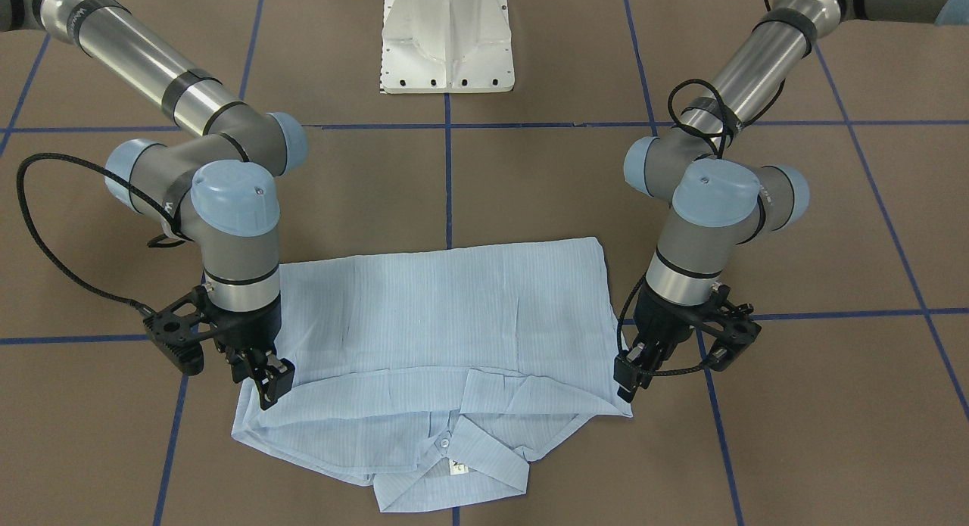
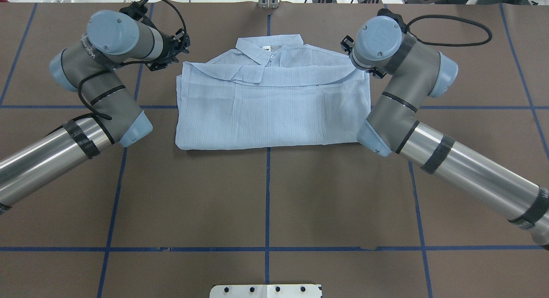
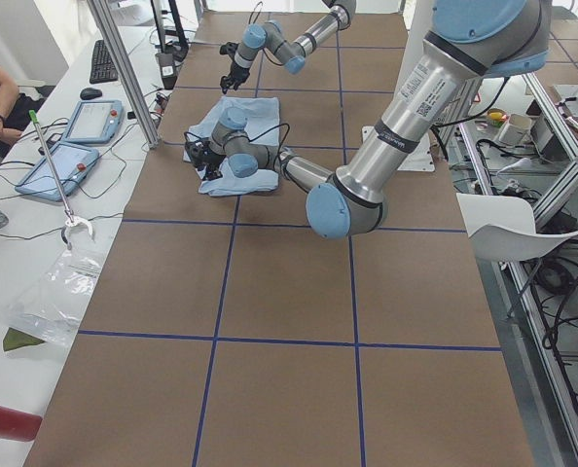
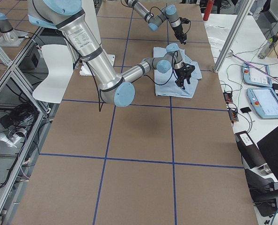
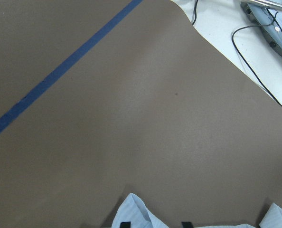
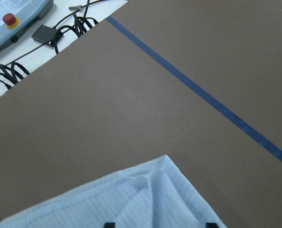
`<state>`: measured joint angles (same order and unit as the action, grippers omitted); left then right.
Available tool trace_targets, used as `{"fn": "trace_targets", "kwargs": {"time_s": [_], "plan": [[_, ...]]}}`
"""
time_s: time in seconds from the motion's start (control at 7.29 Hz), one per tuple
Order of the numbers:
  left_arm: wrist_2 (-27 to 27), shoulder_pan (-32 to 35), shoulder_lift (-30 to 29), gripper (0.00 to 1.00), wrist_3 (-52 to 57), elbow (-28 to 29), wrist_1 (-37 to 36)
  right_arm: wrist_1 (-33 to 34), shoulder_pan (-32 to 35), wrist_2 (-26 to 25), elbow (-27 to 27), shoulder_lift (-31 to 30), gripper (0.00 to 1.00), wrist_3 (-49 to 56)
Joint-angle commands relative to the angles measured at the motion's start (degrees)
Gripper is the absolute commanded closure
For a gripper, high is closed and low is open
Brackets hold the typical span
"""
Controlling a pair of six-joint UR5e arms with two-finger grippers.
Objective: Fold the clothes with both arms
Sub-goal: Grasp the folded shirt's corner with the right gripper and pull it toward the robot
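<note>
The light-blue striped shirt point(image 1: 439, 322) lies folded on the brown table, its lower part brought up to just behind the collar point(image 1: 454, 465), which points away from the robot. My left gripper point(image 1: 627, 378) hangs at the shirt's corner on its side. In the left wrist view its fingertips stand apart with a bit of cloth point(image 5: 136, 216) between them. My right gripper point(image 1: 271, 382) is over the opposite corner of the fold. In the right wrist view its fingertips stand wide apart over the cloth point(image 6: 131, 199). Both look open.
The white pedestal base point(image 1: 448, 42) stands behind the shirt on the robot's side. Blue tape lines point(image 2: 267, 203) cross the table. Beyond the collar the table's far edge point(image 5: 217, 52) is close, with cables and teach pendants point(image 3: 90, 122) past it.
</note>
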<state>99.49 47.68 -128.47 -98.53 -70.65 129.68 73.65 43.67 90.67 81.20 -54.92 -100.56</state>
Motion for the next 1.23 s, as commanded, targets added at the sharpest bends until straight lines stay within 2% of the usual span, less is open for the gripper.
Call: {"fn": "trace_targets", "kwargs": {"time_s": [0.0, 0.14, 0.27, 0.41, 0.82, 1.1], "plan": [[0.00, 0.30, 1.37, 0.54, -0.17, -2.19, 0.05, -0.35, -4.18, 0.56, 15.06, -12.70, 0.27, -0.16], [-0.08, 0.31, 1.56, 0.54, -0.17, -2.90, -0.21, -0.09, -5.25, 2.04, 18.95, -15.72, 0.25, -0.77], [-0.26, 0.31, 1.56, 0.54, -0.17, -3.26, -0.39, -0.44, -6.57, 3.45, 19.25, -16.96, 0.24, -3.56], [-0.35, 0.31, 1.73, 0.54, -0.08, -3.26, -0.39, -0.44, -9.28, 2.59, 18.30, -17.41, 0.25, -3.94], [-0.52, 0.31, 2.09, 0.54, 0.01, -3.35, -0.39, -0.44, -9.57, 2.76, 16.97, -17.41, 0.27, -3.86], [-0.61, 0.31, 2.97, 0.54, 0.01, -3.79, -0.39, -0.44, -9.57, 2.85, 16.80, -17.24, 0.65, -3.94]]}}
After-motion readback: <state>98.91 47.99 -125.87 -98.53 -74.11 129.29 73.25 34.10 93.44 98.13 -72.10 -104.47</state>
